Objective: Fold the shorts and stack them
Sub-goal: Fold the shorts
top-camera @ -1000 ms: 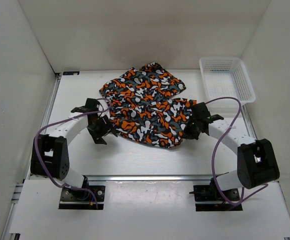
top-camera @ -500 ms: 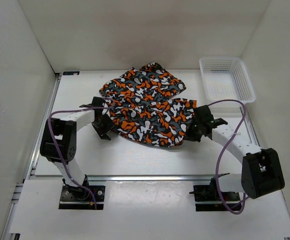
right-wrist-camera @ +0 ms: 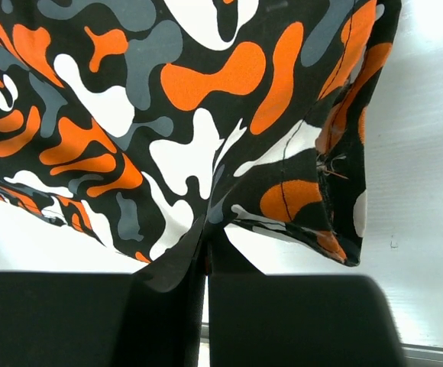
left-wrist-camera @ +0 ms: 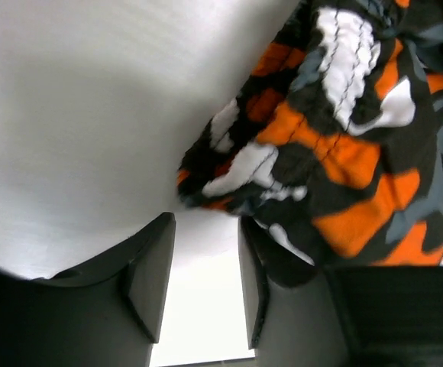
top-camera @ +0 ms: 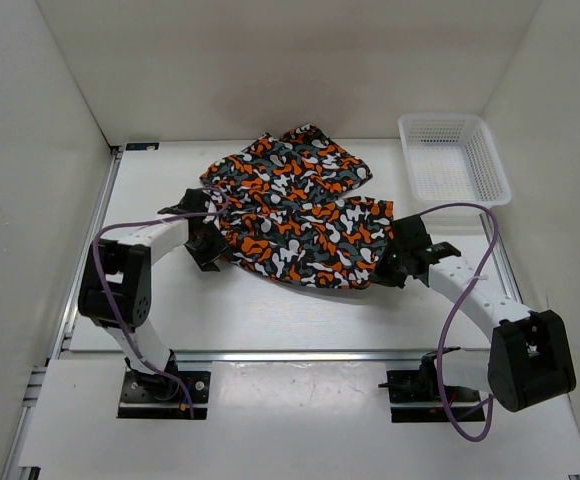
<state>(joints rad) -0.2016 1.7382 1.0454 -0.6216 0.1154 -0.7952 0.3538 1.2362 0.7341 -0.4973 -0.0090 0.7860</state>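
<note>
The shorts (top-camera: 295,215), printed in orange, black, white and grey blotches, lie rumpled in the middle of the table, a back part overlapping a front part. My left gripper (top-camera: 208,246) is at their left edge. In the left wrist view it (left-wrist-camera: 202,267) is open, with bare table between the fingers and the hem (left-wrist-camera: 282,176) resting over the right finger's tip. My right gripper (top-camera: 391,264) is at the shorts' near right corner. In the right wrist view it (right-wrist-camera: 206,246) is shut on the fabric's edge (right-wrist-camera: 206,153), which hangs lifted off the table.
A white mesh basket (top-camera: 453,160) stands at the back right of the table (top-camera: 270,310). White walls close in the left, back and right sides. The metal rail with both arm bases runs along the near edge.
My left gripper has moved in toward the shorts' left edge, coming down lower. My right gripper has drawn slightly nearer, keeping the shorts' right corner pinched.
</note>
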